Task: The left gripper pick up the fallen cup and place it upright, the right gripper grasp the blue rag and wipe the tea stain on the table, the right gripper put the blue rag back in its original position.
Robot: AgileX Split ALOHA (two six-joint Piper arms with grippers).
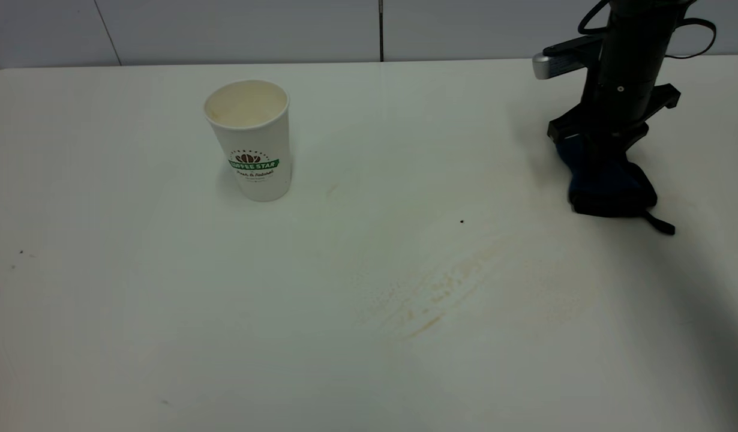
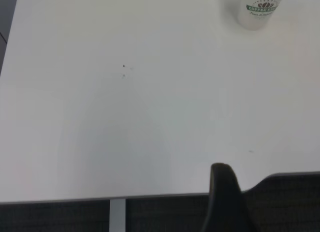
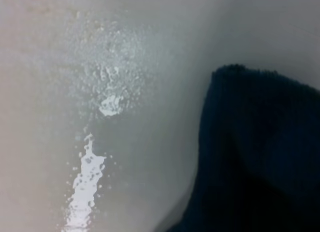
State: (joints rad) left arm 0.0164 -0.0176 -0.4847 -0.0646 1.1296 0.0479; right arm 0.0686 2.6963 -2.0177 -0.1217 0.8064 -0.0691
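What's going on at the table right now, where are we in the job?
The cup already stands upright at the table's left-middle, with no gripper near it. The right gripper is down on the blue rag at the far right, apparently setting it back. Only faint tan streaks of the tea stain remain. The left gripper sits back at the table's edge, away from the cup.

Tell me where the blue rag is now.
In the exterior view the blue rag lies at the table's far right, under the right gripper, beyond the tea stain.
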